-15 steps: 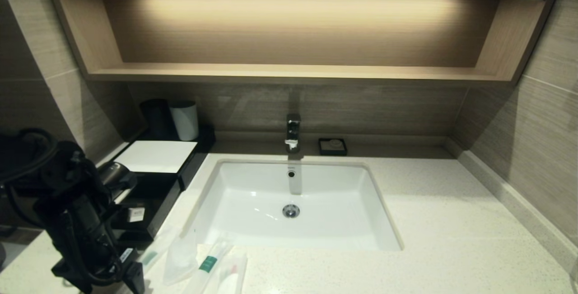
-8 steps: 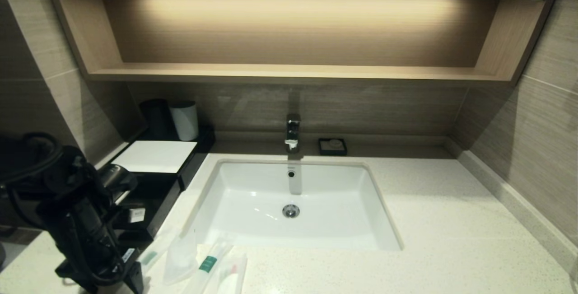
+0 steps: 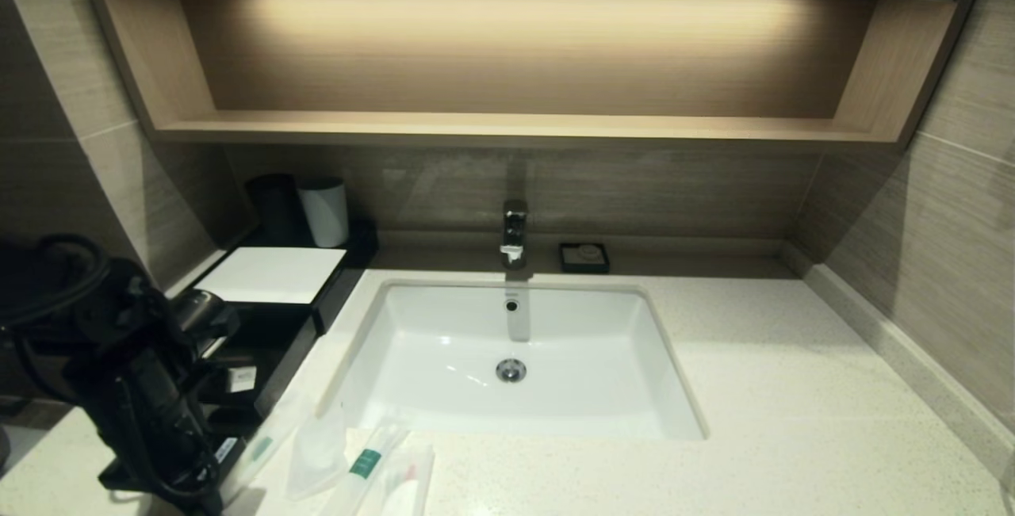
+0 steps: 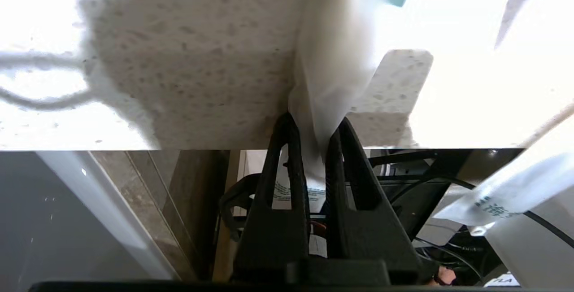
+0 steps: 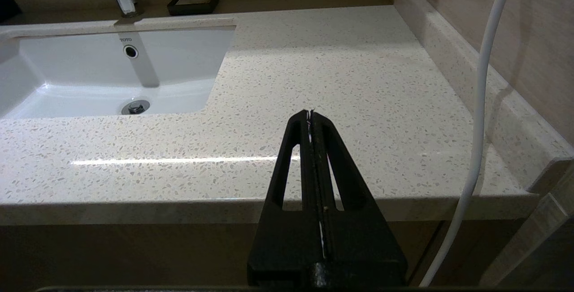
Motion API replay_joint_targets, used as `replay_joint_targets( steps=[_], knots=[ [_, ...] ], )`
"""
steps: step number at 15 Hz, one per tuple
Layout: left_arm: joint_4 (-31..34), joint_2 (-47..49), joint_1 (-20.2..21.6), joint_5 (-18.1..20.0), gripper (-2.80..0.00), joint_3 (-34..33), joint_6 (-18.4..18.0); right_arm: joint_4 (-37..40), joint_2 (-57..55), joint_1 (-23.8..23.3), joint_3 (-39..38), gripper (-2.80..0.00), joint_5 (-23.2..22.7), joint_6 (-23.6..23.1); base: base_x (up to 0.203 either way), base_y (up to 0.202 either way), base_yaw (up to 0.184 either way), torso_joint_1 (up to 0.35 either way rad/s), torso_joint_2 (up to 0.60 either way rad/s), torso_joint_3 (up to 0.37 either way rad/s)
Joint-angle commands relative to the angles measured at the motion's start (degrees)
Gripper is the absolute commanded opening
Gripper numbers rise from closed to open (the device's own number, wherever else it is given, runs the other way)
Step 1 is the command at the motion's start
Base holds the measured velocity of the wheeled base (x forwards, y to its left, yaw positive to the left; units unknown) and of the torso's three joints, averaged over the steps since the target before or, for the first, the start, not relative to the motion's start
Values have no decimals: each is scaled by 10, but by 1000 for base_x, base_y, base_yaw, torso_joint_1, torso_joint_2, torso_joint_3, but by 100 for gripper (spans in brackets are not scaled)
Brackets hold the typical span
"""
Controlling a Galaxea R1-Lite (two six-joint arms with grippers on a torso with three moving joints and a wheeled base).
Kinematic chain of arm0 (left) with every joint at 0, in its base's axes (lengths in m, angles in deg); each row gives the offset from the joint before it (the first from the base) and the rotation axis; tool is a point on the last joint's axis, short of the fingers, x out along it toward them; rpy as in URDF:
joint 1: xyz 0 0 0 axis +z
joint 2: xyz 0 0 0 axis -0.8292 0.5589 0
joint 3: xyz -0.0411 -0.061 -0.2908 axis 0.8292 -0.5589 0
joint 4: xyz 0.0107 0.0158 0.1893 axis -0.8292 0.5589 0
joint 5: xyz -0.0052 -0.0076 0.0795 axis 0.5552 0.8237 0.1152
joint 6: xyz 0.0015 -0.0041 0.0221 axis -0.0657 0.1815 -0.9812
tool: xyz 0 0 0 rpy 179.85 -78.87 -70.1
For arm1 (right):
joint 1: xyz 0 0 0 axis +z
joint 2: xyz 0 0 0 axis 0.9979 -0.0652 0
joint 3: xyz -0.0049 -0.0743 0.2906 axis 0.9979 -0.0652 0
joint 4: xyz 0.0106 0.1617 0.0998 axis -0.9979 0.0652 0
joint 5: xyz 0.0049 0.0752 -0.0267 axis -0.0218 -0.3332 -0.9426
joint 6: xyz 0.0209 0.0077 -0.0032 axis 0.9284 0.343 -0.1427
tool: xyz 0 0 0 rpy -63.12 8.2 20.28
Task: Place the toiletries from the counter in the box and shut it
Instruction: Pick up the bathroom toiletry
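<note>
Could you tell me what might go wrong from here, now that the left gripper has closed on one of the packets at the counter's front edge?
1. The left gripper pinches only the thin end of the slim packet; the limp film could slip out on lifting.
2. The other packets lie close beside it, so they might be dragged off the counter edge.
3. The box drawer is shallow and sits near the arm, so the drop could miss it.

The right gripper is parked, shut.

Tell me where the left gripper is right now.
The left gripper sits at the counter's front left edge in the head view, below the open box, shut on the end of a slim packet.
</note>
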Motion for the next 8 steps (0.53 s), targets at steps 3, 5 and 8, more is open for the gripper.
replay_joint_targets(
  steps=[3, 5, 8],
  knots=[
    [11, -28, 1, 28, -280, 7, -46, 0, -1, 0, 0, -280, 0, 0, 0, 0, 0, 0, 0, 0],
    [13, -44, 0, 39, -280, 8, -60, 0, -1, 0, 0, -280, 0, 0, 0, 0, 0, 0, 0, 0],
    [49, -65, 0, 55, -280, 29, -86, 0, -1, 0, 0, -280, 0, 0, 0, 0, 0, 0, 0, 0]
  ],
)
